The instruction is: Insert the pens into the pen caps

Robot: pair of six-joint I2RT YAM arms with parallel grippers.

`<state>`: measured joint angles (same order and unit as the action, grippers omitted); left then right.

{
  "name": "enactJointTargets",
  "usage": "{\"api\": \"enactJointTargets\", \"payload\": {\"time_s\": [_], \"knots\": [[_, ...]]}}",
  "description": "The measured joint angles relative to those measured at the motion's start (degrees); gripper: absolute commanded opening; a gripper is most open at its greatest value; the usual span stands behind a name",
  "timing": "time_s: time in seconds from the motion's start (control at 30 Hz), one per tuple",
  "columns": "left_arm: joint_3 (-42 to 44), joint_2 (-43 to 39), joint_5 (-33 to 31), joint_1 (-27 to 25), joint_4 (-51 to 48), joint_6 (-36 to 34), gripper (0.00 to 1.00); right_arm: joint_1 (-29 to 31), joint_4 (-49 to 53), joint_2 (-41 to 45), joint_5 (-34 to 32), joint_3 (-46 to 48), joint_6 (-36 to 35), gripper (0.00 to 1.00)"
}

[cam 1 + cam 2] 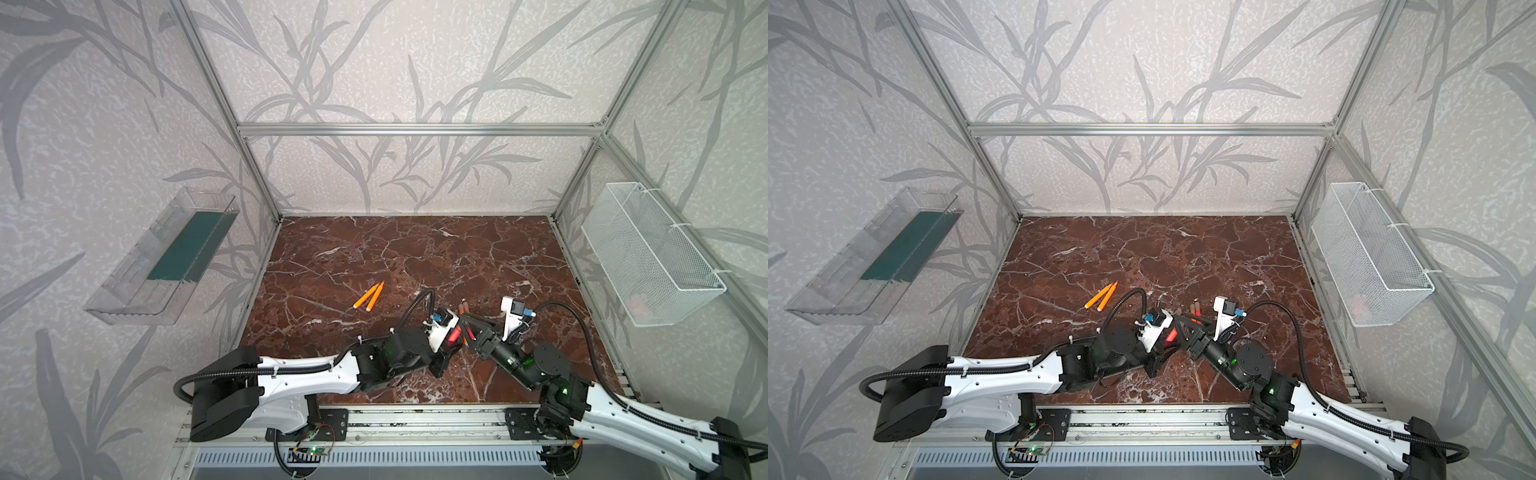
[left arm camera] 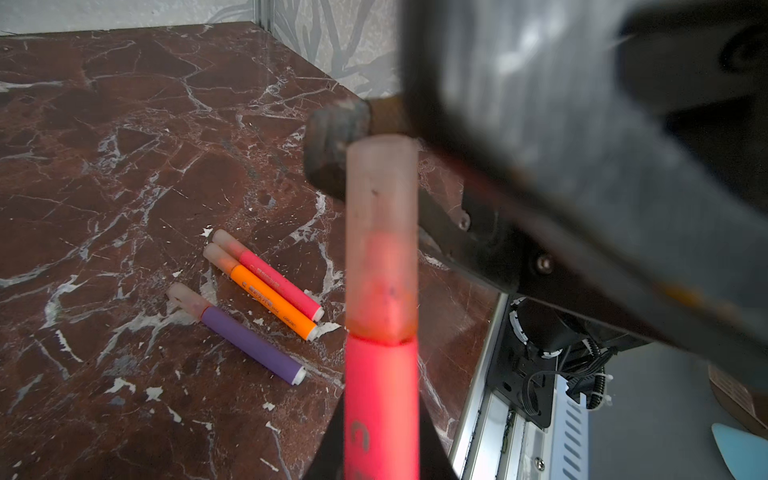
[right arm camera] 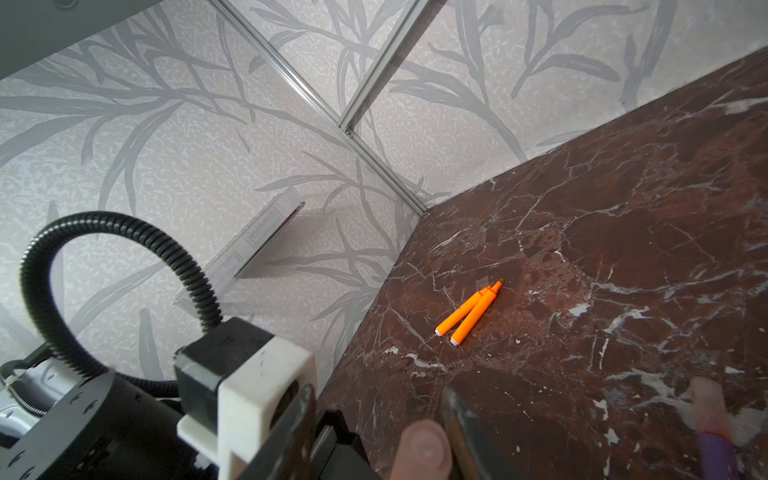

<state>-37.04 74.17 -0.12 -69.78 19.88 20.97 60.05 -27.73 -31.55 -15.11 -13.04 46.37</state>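
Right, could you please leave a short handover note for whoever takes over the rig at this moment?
Left gripper: shut on the red-pink pen, which has a cap on its tip, apparently seated.
Right gripper: jaws on either side of that cap; whether it grips is unclear.
Done: the pink pen, orange pen and purple pen lie capped together on the table.
Left to do: set the held pen down, then cap the two uncapped orange pens mid-table. What look like loose caps are in the white mesh basket.

Left claw (image 1: 454, 336) clamped shut; right claw (image 1: 466, 326), facing it, seemingly parted.
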Motion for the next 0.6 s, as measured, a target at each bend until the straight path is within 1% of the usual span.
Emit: {"api": "enactJointTargets", "payload": {"time_s": [0.17, 0.33, 0.47, 0.6], "knots": [[-0.63, 0.46, -0.24, -0.35, -0.17, -0.66, 0.0, -0.07, -0.13, -0.98, -0.68, -0.04, 0.2, 0.33], [-0.68, 0.46, -0.68, -0.48, -0.5, -1.11, 0.0, -0.17, -0.15, -1.66, -0.94, -0.04, 0.5, 0.26], [-0.68, 0.46, -1.09, -0.68, -0.72, -1.49, 0.0, -0.44, -0.13, -2.19, -0.94, -0.11, 0.5, 0.24], [-0.76, 0.46, -1.31, -0.68, -1.14, -1.77, 0.0, -0.5, -0.15, -2.78, -0.94, -0.26, 0.52, 0.24]]}}
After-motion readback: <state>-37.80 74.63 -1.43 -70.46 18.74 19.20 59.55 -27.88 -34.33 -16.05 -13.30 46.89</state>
